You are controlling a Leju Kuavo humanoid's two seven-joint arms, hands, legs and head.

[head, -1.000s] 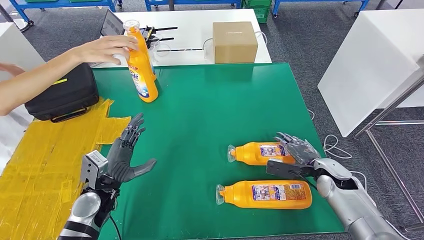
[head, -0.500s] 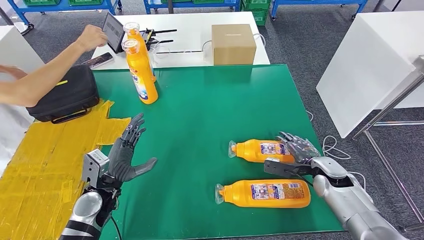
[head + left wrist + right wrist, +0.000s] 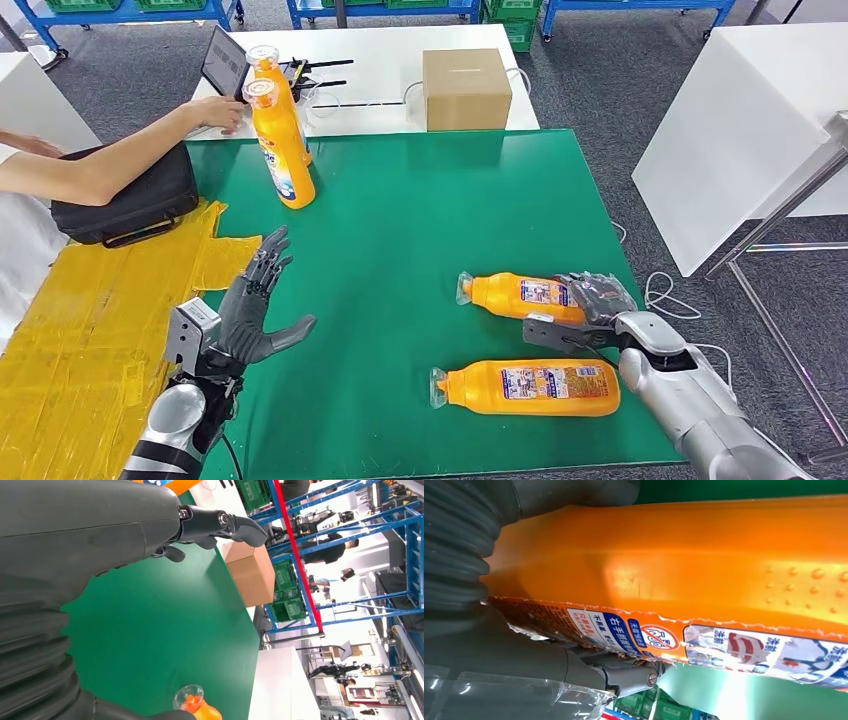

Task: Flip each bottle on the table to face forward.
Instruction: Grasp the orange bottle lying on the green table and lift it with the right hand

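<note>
— How was the left hand (image 3: 255, 310) seen?

— It was raised on its silver arm above the tabletop (image 3: 400, 220), palm turned inward, fingers (image 3: 265, 262) spread and pointing away, thumb held out to the side; nothing was held.

— And the right hand (image 3: 590, 305)?

— It was laid at the base end of the farther lying bottle (image 3: 520, 296), fingers curled over it and the thumb reached beneath, the forearm stretched in from the right.
</note>
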